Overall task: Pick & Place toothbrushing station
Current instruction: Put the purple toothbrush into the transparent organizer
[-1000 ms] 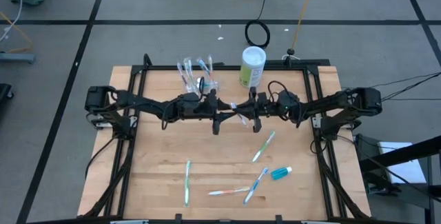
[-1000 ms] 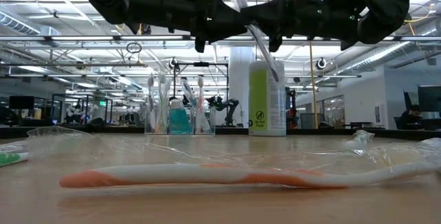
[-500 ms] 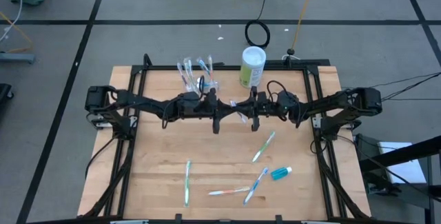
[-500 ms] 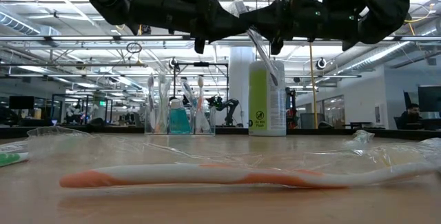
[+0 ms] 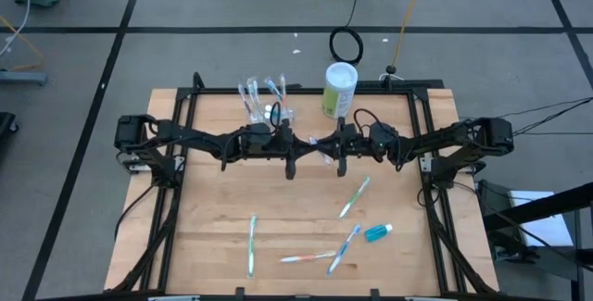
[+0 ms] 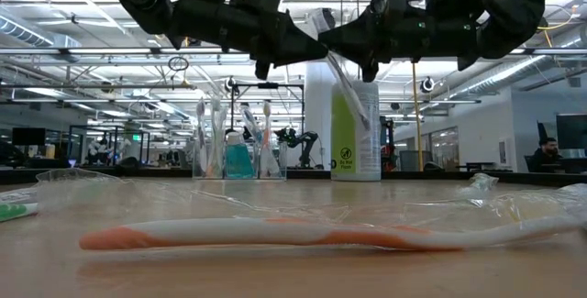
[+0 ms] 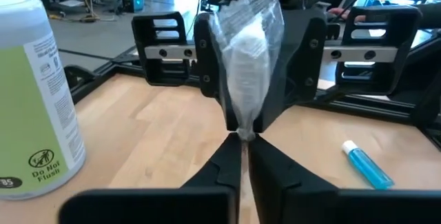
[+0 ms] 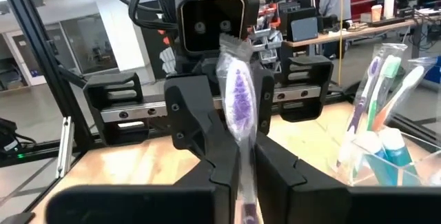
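Both grippers, left (image 5: 295, 146) and right (image 5: 335, 145), fingers clenched on one wrapped brush (image 8: 238, 96) (purple bristles). I'd pull apart slowly, only after one grip opens.

Toothbrush-strewn (image 5: 353, 197) wooden table (image 5: 213, 218)

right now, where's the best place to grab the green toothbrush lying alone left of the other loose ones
Take the green toothbrush at mid-handle, from straight above, closing across its thin width: it lies flat, with bare wood either side. The left tool and right tool are mid-table, shut on a wrapped toothbrush.
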Robot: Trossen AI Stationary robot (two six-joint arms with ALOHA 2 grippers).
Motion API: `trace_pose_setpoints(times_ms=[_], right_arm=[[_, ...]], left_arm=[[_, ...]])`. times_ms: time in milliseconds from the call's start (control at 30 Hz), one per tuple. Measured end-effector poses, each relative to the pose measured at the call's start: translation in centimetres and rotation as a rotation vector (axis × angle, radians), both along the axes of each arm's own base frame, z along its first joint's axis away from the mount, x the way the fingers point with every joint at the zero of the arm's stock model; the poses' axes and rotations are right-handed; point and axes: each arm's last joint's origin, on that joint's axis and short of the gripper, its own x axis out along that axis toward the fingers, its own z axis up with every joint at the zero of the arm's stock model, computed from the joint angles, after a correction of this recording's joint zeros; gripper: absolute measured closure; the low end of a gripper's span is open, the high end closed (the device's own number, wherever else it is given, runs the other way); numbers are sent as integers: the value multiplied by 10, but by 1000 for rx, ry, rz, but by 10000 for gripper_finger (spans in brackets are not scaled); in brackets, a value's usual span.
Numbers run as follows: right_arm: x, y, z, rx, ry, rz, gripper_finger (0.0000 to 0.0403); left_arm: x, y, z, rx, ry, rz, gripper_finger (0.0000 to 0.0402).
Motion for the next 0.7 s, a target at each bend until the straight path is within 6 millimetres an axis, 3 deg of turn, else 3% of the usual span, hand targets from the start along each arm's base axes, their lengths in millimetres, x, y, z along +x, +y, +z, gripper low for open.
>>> trace_pose_setpoints(times_ms=[367,700], right_arm=[[0,0,-2,8,21,4,308],[-5,-2,2,19,58,-5,289]], left_arm=[[-1,5,-1,4,10,48,398],[-1,8,-1,3,10,55,399]])
